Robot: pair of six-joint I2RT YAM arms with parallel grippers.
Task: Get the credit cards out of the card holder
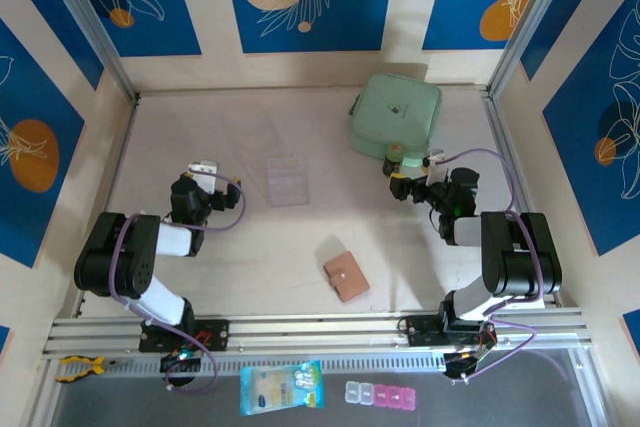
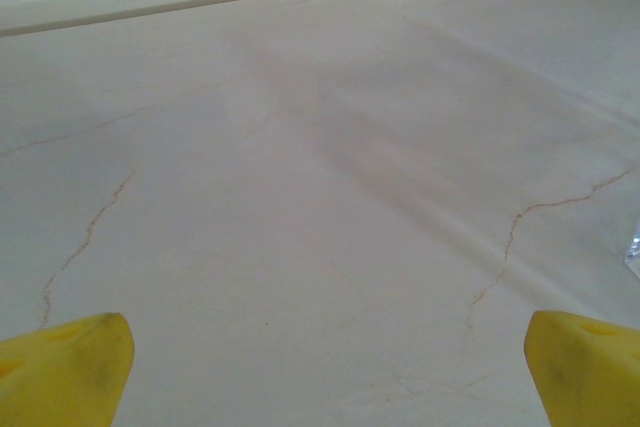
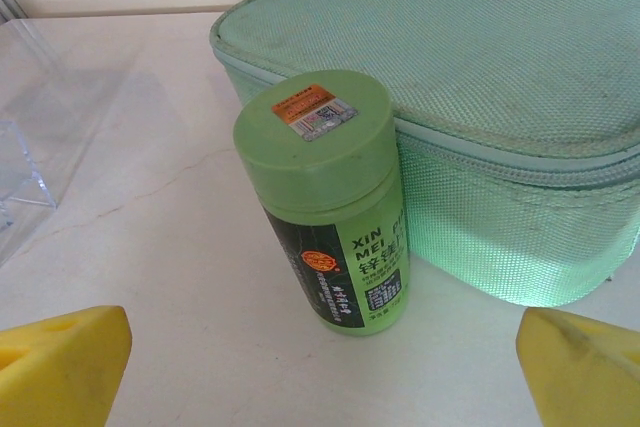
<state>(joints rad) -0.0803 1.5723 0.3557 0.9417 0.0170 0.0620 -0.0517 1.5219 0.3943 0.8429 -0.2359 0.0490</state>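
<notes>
A: Card holder [image 1: 346,277]?
B: Lying closed on the table [image 1: 250,247], near the front edge, well apart from both grippers.
A: Left gripper [image 2: 325,352]?
B: Hanging over bare tabletop, fingers spread wide.
A: Right gripper [image 3: 322,352]?
B: Gaping too, facing a green bottle [image 3: 325,197] standing just beside the mint pouch [image 3: 500,97].

Bare table [image 1: 255,257] all around card holder [image 1: 346,278]

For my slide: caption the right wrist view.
Open right hand faces a green bottle standing beside a mint zip pouch.
</notes>
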